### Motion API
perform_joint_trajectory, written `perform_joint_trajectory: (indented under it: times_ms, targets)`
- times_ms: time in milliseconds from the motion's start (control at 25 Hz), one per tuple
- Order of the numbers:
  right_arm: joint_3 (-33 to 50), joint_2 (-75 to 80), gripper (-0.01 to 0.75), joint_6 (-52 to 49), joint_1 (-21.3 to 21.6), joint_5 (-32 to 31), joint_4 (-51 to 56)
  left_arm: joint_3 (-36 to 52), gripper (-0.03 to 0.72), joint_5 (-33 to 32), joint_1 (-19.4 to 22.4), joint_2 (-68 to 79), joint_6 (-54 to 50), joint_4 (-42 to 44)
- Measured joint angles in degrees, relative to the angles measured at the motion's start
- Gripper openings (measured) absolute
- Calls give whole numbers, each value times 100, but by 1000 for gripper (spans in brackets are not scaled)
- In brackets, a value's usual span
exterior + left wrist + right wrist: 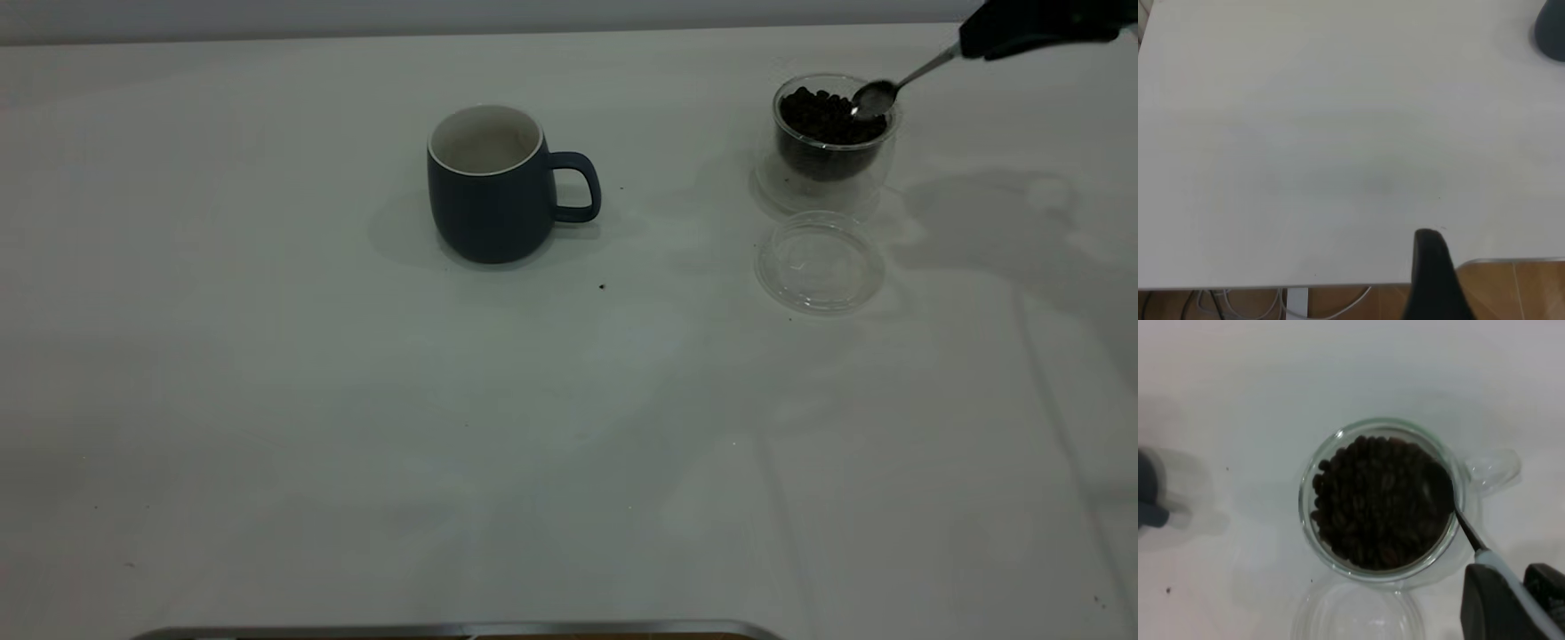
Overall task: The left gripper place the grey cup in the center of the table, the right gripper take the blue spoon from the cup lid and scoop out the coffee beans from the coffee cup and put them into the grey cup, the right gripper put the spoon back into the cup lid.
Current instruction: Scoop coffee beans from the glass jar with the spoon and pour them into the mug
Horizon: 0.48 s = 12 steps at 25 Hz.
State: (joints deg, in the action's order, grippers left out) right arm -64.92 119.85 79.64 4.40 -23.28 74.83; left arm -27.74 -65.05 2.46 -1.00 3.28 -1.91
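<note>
Exterior view: right end effector [978, 44] clamped on blue spoon [898, 84], bowl at coffee cup [831, 147] rim, over beans [822, 116].

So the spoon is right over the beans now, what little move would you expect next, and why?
Probably a short dip and scoop. The right pincer holds the blue spoon with its bowl at the rim of the coffee cup, over the coffee beans, and the bowl looks empty. The grey cup seems to hold none yet.

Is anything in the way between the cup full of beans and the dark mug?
No. Only bare white table lies between the coffee cup and the grey cup. The cup lid sits off to the side, nearer the camera. The right hand holds the blue spoon at the beans.
</note>
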Motion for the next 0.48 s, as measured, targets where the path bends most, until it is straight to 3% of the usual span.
perform_joint_trajectory:
  times_ms: [480]
  targets:
    - [-13,371,103,0,-94,-357,651,0,548,0,0,0,0,0]
